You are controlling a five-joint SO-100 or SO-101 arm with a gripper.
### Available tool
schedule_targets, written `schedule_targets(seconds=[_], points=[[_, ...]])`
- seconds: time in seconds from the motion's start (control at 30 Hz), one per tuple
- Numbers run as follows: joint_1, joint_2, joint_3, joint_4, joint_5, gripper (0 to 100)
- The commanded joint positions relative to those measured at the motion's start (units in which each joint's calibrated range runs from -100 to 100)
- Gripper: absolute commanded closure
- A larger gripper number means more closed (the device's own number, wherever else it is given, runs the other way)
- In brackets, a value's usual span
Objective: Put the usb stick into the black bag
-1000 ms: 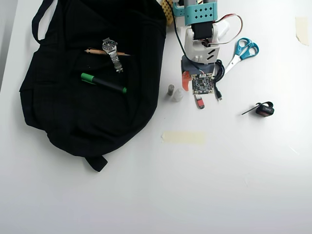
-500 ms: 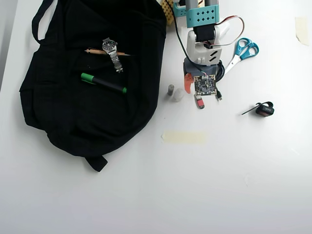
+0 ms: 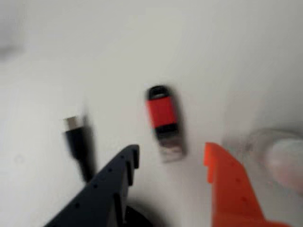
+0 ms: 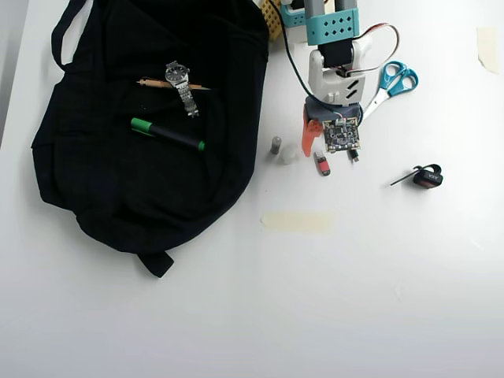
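**Gripper poised above the red stick, jaws spread**

The usb stick lies flat on the white table, to the right of the black bag and clear of its edge. In the wrist view the usb stick shows a red body with black bands and a silver end, blurred, and it sits in the gap ahead of the gripper, nearer the dark finger than the orange one. The fingers are spread apart and hold nothing; neither touches the stick.

Seen from overhead, the gripper hangs just above the stick, with the arm reaching down from the top edge. Two small bottles, one grey and one pale, stand between the stick and the bag, just beside the orange finger. A small black connector lies on the other side of the stick from the bag.

On the bag rest a wristwatch and a green-capped marker. Farther right of the stick lie blue-handled scissors and a black clip.
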Motion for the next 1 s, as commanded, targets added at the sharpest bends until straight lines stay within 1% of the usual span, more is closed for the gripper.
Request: schedule_targets(seconds=[0.0,0.17,0.63,0.97], points=[[-1.1,1.4,-0.2,-2.2,-0.2,82],[-1.6,4.7,0.4,-7.2,-0.3,82],[-0.6,5.0,0.5,-7.4,-0.2,82],[4.3,5.1,0.3,-7.4,-0.1,82]])
